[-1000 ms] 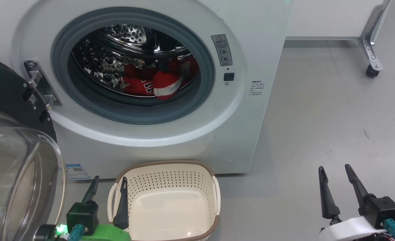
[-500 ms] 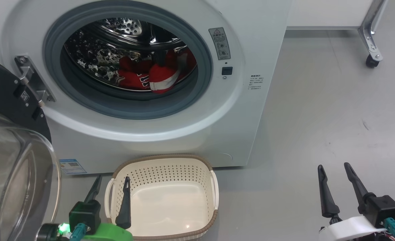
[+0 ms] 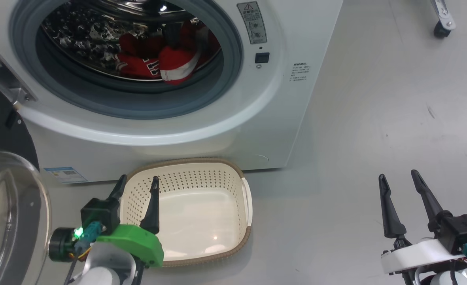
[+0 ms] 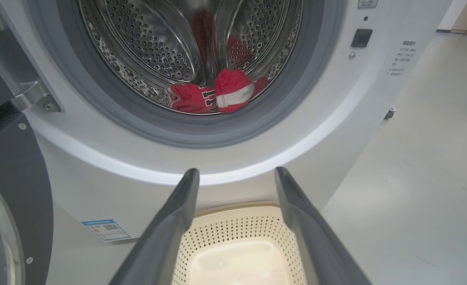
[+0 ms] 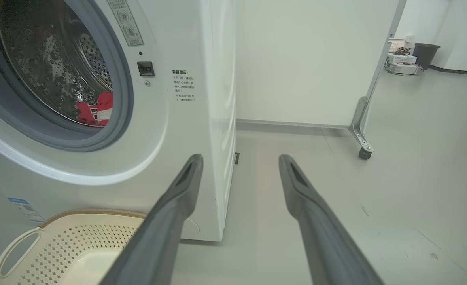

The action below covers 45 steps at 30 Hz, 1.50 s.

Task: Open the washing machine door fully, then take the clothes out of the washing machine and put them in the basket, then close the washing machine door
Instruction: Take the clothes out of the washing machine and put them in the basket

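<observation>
Left end effector (image 3: 138, 179): fingers spread wide, holding nothing, hovering over the left edge of the basket. Right end effector (image 3: 398, 175): fingers likewise spread wide and empty, above bare floor (image 3: 375, 130), well apart from the machine.

The washing machine (image 3: 292, 99) stands on the floor with its opening exposed, ringed by the grey rubber seal (image 3: 138, 109). The washing machine door (image 3: 12, 206) is swung out on the robot's left, glass bowl facing outward. The basket (image 3: 186, 160) sits on the floor just in front of the machine, below the opening, with nothing inside. The clothes (image 3: 158, 63) lie bunched at the bottom of the steel drum (image 3: 79, 39). A small blue label (image 3: 65, 174) sits on the lower front panel.
</observation>
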Motion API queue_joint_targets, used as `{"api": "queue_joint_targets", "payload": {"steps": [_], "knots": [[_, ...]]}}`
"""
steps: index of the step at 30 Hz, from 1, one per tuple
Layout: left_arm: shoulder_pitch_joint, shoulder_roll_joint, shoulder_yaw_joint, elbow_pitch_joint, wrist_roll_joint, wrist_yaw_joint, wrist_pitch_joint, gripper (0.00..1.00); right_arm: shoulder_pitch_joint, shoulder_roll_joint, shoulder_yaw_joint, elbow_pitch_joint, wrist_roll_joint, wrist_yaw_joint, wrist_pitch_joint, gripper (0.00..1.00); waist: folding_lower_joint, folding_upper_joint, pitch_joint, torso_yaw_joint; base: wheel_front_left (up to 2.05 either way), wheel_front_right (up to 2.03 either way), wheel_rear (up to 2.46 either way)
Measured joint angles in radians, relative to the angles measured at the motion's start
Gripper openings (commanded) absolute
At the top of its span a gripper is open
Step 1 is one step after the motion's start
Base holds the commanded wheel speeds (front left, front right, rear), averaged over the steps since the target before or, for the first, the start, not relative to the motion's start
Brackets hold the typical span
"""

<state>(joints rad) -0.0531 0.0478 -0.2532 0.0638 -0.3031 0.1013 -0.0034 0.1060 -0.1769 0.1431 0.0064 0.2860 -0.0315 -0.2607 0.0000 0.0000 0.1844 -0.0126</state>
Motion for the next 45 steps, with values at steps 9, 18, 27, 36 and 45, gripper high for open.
{"api": "queue_joint_targets", "payload": {"steps": [9, 18, 27, 36, 45], "knots": [[-0.197, -0.003, 0.018, 0.073, -0.025, -0.019, 0.078, 1.0, -0.057, -0.002, 0.001, -0.014, 0.003, 0.018, 0.0, 1.0, 0.0, 0.0, 0.115, -0.038, 0.0, 0.0, 0.0], [-0.45, 0.048, 0.064, 0.125, -0.011, -0.025, 0.172, 1.0, -0.133, 0.026, 0.011, -0.016, 0.022, 0.041, 0.0, 1.0, 0.0, 0.0, 0.231, -0.102, 0.0, 0.0, 0.0], [-0.667, 0.117, 0.098, 0.219, -0.008, -0.048, 0.25, 1.0, -0.219, 0.062, 0.02, 0.016, 0.04, 0.066, 0.0, 1.0, 0.0, 0.0, 0.33, -0.197, 0.0, 0.0, 0.0], [-0.819, 0.161, 0.132, 0.335, -0.009, -0.063, 0.327, 1.0, -0.272, 0.087, 0.021, 0.048, 0.049, 0.091, 0.0, 1.0, 0.0, 0.0, 0.404, -0.294, 0.0, 0.0, 0.0], [-0.917, 0.223, 0.182, 0.435, -0.012, -0.052, 0.391, 1.0, -0.293, 0.108, 0.022, 0.075, 0.053, 0.101, 0.0, 1.0, 0.0001, 0.0, 0.443, -0.361, 0.0, 0.0, 0.0]]}}
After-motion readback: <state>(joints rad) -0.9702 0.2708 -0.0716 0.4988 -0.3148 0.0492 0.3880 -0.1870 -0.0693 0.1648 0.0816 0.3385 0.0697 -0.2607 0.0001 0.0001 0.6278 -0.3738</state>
